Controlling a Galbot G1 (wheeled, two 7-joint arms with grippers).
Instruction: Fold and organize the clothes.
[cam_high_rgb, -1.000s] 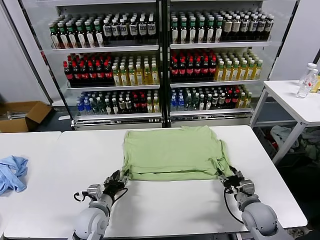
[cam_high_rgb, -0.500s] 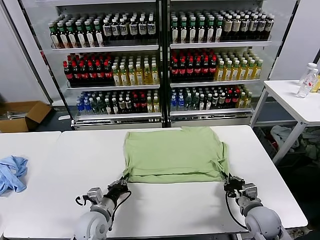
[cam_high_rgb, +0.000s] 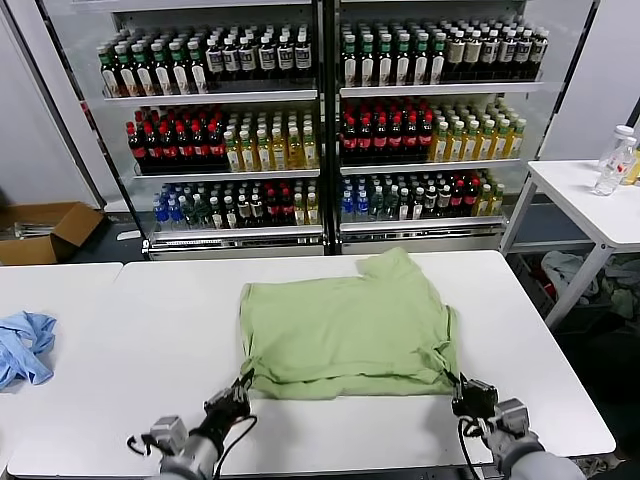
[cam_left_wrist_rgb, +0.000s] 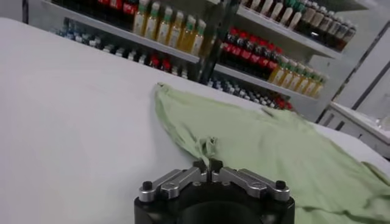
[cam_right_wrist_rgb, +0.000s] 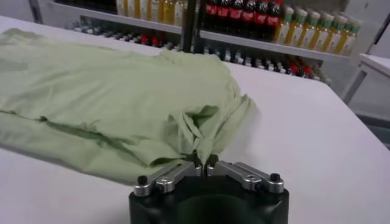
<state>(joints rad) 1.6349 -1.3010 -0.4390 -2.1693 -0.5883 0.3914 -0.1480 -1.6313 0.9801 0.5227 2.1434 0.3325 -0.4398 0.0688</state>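
Note:
The pale sage-green shirt (cam_high_rgb: 345, 330) lies folded on the white table (cam_high_rgb: 150, 340), its printed front hidden. My left gripper (cam_high_rgb: 240, 385) is shut on the shirt's near left corner at the table's front. My right gripper (cam_high_rgb: 463, 385) is shut on the near right corner. In the left wrist view the left gripper (cam_left_wrist_rgb: 208, 164) pinches a thin bunched strip of the shirt (cam_left_wrist_rgb: 274, 146). In the right wrist view the right gripper (cam_right_wrist_rgb: 203, 163) pinches a gathered fold of the shirt (cam_right_wrist_rgb: 109, 85).
A blue cloth (cam_high_rgb: 22, 345) lies on the table's far left. A drinks fridge (cam_high_rgb: 320, 120) full of bottles stands behind the table. A second white table (cam_high_rgb: 590, 200) with a bottle stands at the right. A cardboard box (cam_high_rgb: 45, 230) sits on the floor at the left.
Both grippers have pulled back toward the table's front edge, dragging the shirt nearer. The shirt's far edge has slid forward and a sleeve now sticks up at the back.

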